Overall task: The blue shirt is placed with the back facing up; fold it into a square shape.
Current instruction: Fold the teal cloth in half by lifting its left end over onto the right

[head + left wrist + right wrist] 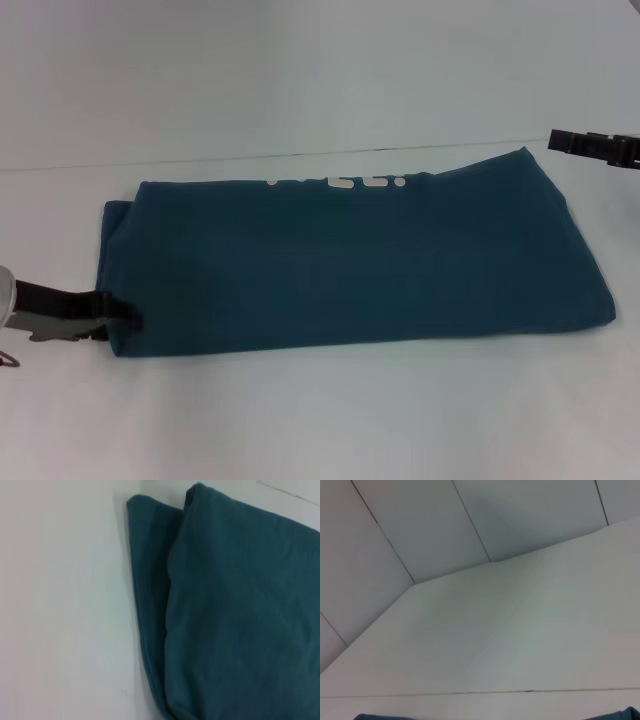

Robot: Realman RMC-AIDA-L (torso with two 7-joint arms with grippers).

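Final cross-fold: blue shirt (350,265) lay as a long band.
We noted left gripper (120,312) closing on its near-left corner; right gripper (590,146), finger state indeterminable, should match.

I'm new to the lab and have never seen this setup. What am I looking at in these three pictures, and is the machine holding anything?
It is a two-armed robot folding laundry. The wide picture comes from a camera on its head, looking down at a white table. On it lies the blue shirt, already folded into a long band, with a bit of white lettering showing at its far edge. The left gripper is at the shirt's left end, touching the near corner; it does not grip the cloth yet. The right gripper hovers off the far right corner, holding nothing. The other two pictures come from cameras on the wrists: the left one shows the shirt's layered edge close up, the right mostly bare table.
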